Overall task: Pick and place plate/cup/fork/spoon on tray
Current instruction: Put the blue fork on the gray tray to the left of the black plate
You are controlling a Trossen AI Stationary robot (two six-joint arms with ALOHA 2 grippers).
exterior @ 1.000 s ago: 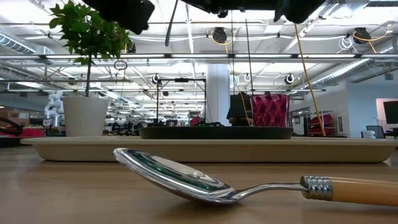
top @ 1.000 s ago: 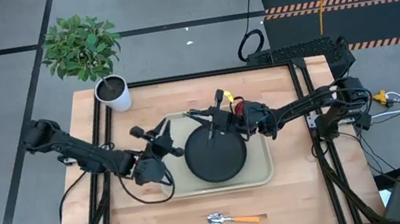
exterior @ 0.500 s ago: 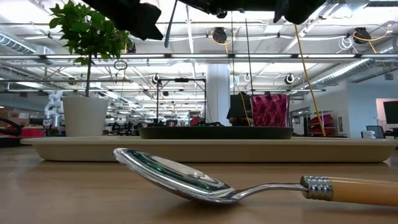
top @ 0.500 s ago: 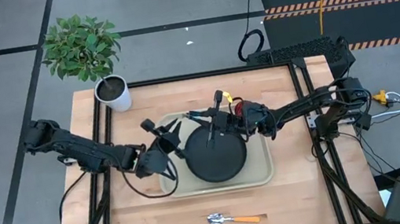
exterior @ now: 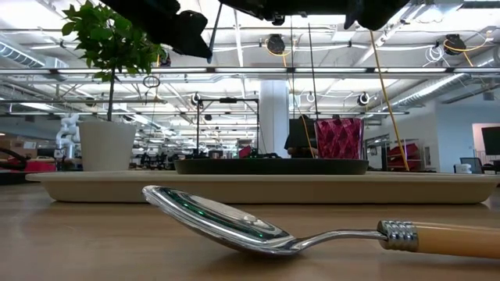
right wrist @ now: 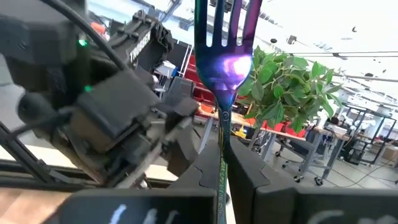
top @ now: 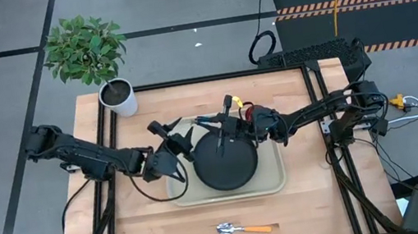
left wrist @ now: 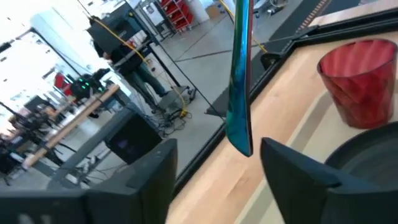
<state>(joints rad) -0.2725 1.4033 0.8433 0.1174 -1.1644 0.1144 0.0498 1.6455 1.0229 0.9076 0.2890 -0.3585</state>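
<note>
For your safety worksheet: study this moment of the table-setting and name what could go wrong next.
The right pincer holds the fork upright above the plate; released there, it may bounce off or miss the tray. The open left pincer hangs very close, so the arms might collide. The cup stands nearby and could be knocked over.

Two dark jointed robot arms

Matte black segmented links (top: 86,156) are seen, trailed by looping black cables (top: 150,194); a green indicator light (right wrist: 81,42) is lit.
</note>
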